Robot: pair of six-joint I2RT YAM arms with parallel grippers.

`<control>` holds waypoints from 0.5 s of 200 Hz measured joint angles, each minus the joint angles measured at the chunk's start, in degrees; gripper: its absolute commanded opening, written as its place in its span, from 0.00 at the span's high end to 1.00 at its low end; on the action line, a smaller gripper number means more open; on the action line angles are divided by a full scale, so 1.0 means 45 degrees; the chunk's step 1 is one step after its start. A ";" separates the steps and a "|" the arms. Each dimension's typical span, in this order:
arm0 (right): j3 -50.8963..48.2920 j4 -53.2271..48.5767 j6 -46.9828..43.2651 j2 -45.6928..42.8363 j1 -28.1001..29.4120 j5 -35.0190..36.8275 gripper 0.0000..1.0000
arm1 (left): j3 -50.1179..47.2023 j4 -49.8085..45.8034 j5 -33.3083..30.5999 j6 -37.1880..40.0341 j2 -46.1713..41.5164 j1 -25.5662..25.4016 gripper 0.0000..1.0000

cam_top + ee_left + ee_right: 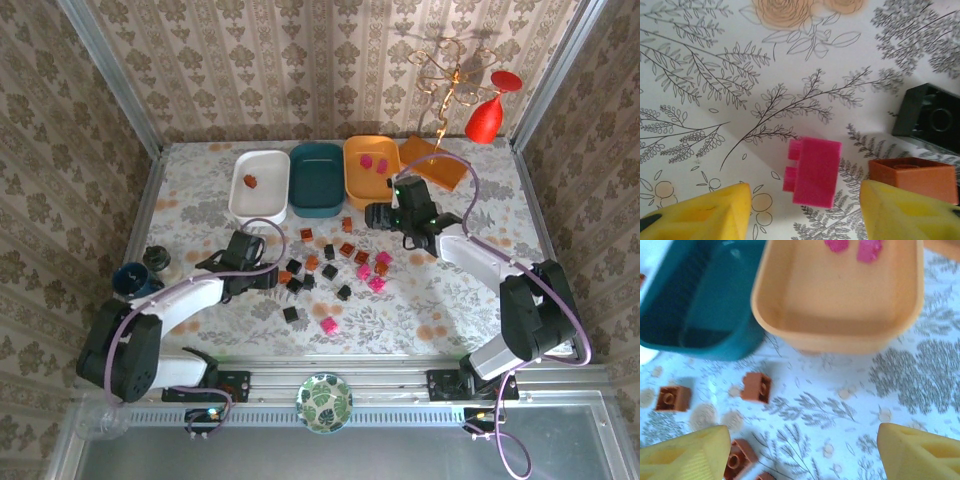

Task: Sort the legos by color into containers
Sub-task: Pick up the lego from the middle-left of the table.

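Observation:
A magenta lego [813, 171] lies on its side on the floral cloth between the yellow fingers of my left gripper [805, 212]. The jaws are open, with a gap on each side of it. A brown lego [912, 177] sits against the right finger and a black one [932, 117] lies beyond. My right gripper [802, 450] hangs open and empty just in front of the orange tub [840, 335], which holds two pink legos [869, 250]. Beside it are the teal tub [700, 315] and the white tub [262, 205] with one brown lego [250, 181]. Several loose legos [330, 265] are scattered mid-table.
A flat orange board [440, 160] with a gold wire stand and a red goblet [487, 115] are at the back right. A dark blue cup [132, 280] stands at the left. A round patterned dish [324, 402] rests on the front rail. Brown legos [757, 387] lie near my right gripper.

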 measured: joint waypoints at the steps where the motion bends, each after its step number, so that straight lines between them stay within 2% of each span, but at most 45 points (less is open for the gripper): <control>1: -0.0024 0.0005 0.0000 -0.0005 -0.0010 0.0000 0.21 | 0.0005 0.0000 0.0000 0.0005 0.0015 0.0005 0.42; 43: -0.0685 0.0083 0.0330 -0.0602 -0.0039 -0.0350 0.21 | 0.0325 0.0253 0.0194 0.0151 0.1205 0.0121 0.49; 100: -0.1880 0.0539 0.0612 -0.2123 0.0073 -0.1151 0.20 | 0.1103 0.0476 -0.0005 0.0418 0.2487 0.0199 0.66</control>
